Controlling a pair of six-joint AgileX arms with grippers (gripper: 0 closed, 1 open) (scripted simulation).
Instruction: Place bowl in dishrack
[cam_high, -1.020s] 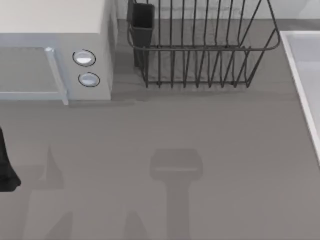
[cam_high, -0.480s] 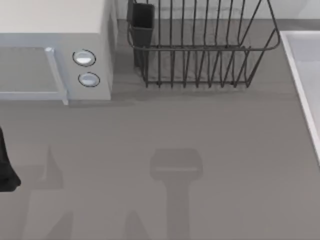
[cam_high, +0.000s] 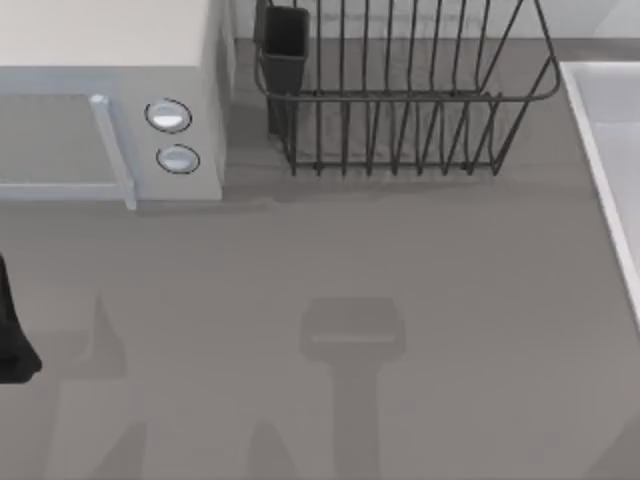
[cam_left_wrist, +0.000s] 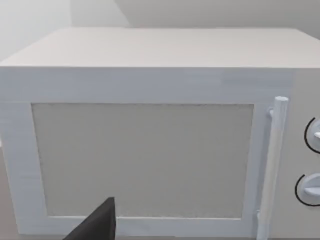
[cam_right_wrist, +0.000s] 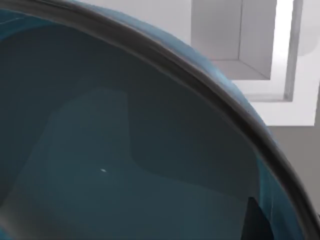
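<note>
A blue bowl (cam_right_wrist: 125, 150) with a dark rim sits very close in the right wrist view, its hollow inside facing the camera. A dark part of my right gripper (cam_right_wrist: 256, 222) shows against the bowl's inner wall near the rim. The dishrack (cam_high: 400, 95), a dark-grey wire basket with a dark utensil cup (cam_high: 285, 40) at its left corner, stands at the back of the table, and nothing shows inside it. My left gripper (cam_high: 12, 340) rests at the table's left edge, facing the microwave; a dark tip of it (cam_left_wrist: 100, 222) shows in the left wrist view.
A white microwave (cam_high: 110, 110) with two round knobs and a bar handle stands at the back left, beside the dishrack. A pale sink edge (cam_high: 605, 150) runs down the right side. Bare grey table (cam_high: 350, 260) lies in front of the dishrack.
A faint shadow has crept in at the table's front right corner in the top view. Nothing else differs.
</note>
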